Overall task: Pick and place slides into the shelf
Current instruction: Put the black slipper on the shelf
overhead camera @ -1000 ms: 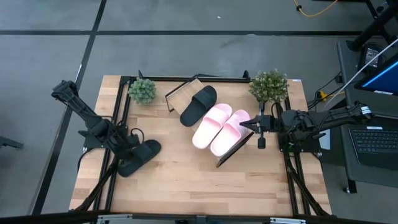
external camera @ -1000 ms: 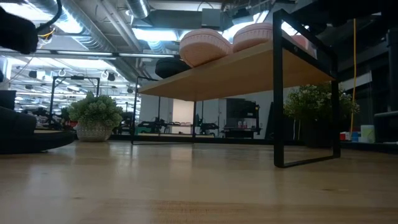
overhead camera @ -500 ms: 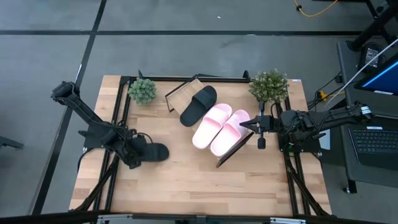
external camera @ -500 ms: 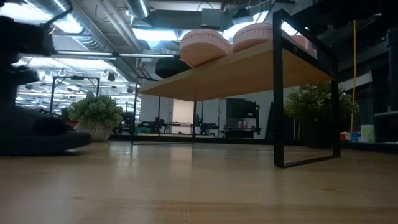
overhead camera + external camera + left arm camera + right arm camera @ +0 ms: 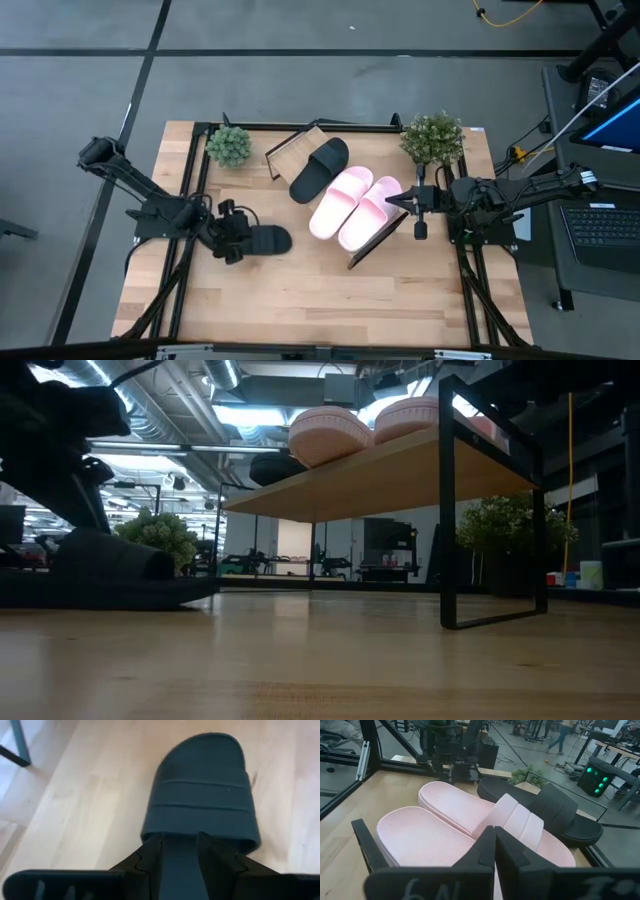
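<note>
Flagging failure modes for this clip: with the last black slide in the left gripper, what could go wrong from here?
The left gripper pinches only the heel of the black slide, so it may swivel or slip. The shelf already carries another black slide and the pink pair, leaving little bare board. The shut right gripper waits beside the shelf; paths could cross.

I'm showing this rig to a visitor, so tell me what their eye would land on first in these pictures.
First, the two pale pink slides lying side by side on the tilted shelf mid-table, with a black slide beside them. Next, the left gripper on the table's left side, shut on the heel of the second black slide, which lies flat on the tabletop. The right gripper sits shut at the shelf's right end, beside the pink pair.
</note>
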`<state>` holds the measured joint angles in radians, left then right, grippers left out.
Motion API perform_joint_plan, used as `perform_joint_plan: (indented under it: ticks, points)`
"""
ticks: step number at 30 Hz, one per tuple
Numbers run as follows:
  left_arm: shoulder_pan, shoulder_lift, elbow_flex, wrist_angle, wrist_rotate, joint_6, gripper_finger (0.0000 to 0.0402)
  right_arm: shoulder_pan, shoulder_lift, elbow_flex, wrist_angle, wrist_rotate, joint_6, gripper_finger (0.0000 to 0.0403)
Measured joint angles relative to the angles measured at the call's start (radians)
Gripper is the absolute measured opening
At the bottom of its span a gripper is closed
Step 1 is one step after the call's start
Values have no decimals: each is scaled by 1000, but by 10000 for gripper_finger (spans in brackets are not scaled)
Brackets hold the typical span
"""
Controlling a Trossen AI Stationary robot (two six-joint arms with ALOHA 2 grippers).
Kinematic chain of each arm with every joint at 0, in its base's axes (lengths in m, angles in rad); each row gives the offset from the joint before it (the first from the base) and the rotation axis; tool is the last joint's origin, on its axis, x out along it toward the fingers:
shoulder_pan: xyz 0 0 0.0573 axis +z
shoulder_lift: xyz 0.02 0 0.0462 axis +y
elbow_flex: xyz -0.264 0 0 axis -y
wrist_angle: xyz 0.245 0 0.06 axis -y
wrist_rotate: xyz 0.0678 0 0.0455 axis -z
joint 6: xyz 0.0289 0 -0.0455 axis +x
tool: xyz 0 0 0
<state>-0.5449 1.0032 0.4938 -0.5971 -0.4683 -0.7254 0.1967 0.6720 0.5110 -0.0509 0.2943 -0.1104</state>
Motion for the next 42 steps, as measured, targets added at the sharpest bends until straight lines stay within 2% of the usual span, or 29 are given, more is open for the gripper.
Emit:
perform_joint_plan:
  ticks: [13,20,28,34,42]
  points:
    - [36,0,0,-39,17,207,108,0,0,0,-52,0,55,6]
    - [37,0,0,-50,-56,223,108,0,0,0,-52,0,54,6]
    - [37,61,-1,-49,-59,316,108,0,0,0,-51,0,54,6]
    - [37,106,-1,-33,-102,320,108,0,0,0,-51,0,54,6]
    - [37,130,-1,35,-105,322,108,0,0,0,-50,0,53,6]
